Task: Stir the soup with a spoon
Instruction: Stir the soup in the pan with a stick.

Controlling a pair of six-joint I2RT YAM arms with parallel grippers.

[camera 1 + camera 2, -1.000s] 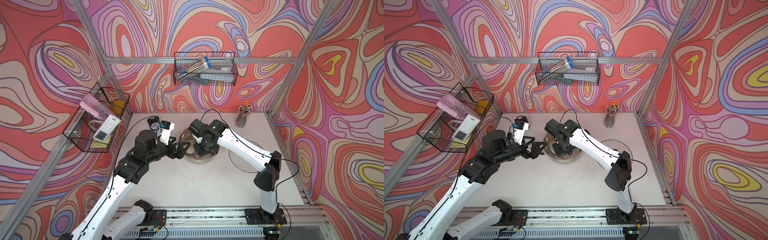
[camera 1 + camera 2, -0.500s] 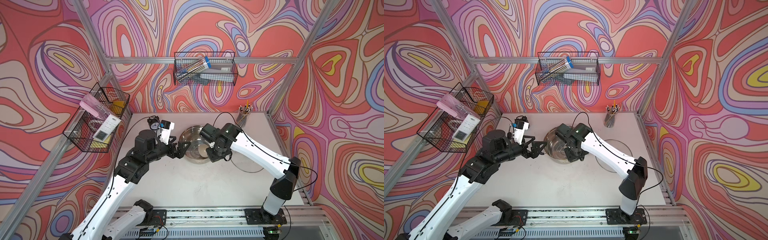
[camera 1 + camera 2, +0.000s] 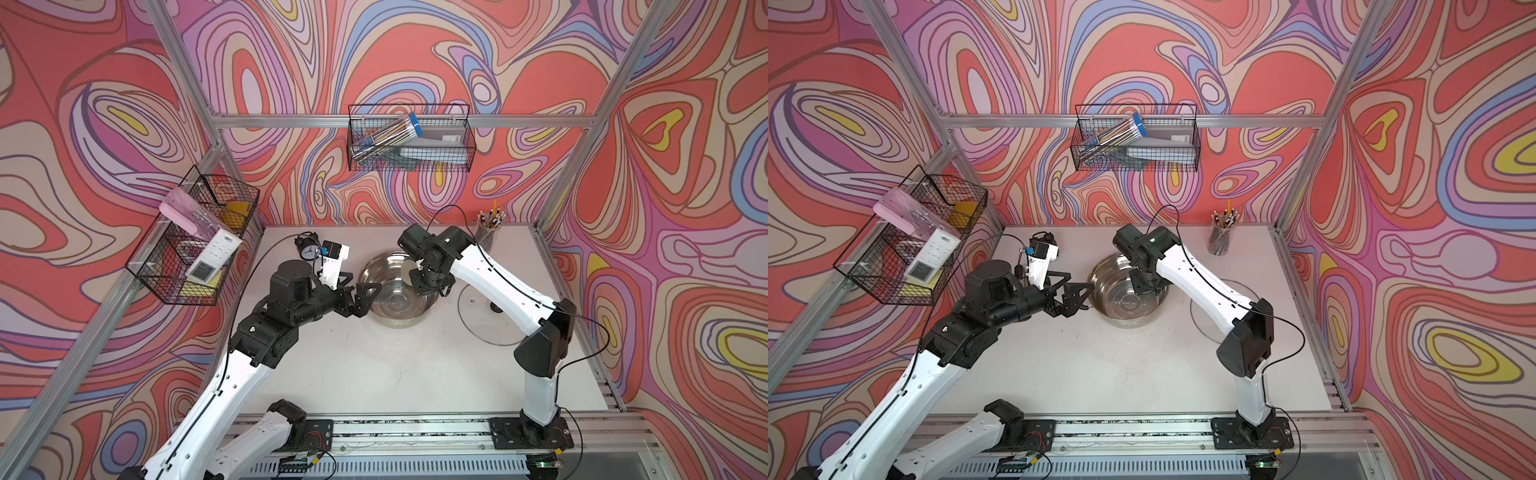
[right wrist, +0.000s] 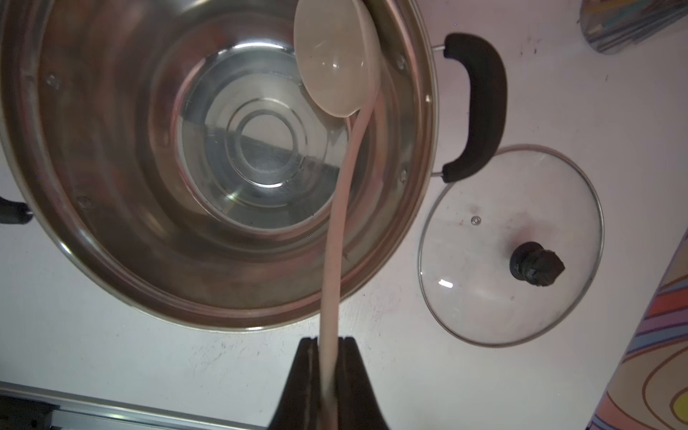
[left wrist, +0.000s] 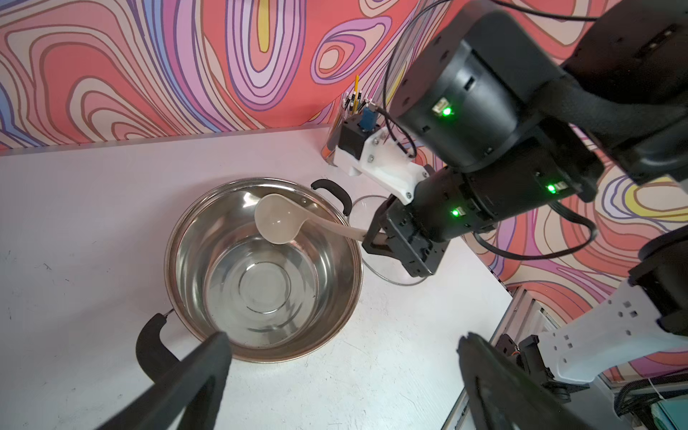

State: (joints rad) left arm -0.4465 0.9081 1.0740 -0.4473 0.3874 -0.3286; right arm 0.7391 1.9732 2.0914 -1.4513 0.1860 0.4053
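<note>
Black left hand [image 3: 369, 299] hovers with fingers spread wide, just beside the steel pot [image 5: 219, 227] on the tabletop [image 3: 374, 365]. Right hand [image 4: 328, 344] pinches the spoon [image 5: 277, 219] by its handle end; the spoon's bowl is inside the pot, close to the wall. Glass lid [image 4: 484, 242] lies beside the pot.

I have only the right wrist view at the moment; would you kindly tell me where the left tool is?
Observer: The left tool stands open and empty beside the pot, on the side away from the lid.
Operator: Thank you. Does anything stand behind it?
Observer: Yes, a small black clock stands just behind it, toward the back.
Operator: And the glassy thing cut off at my picture's edge?
Observer: That is a cup of pencils, upright at the back on the lid's side.
</note>
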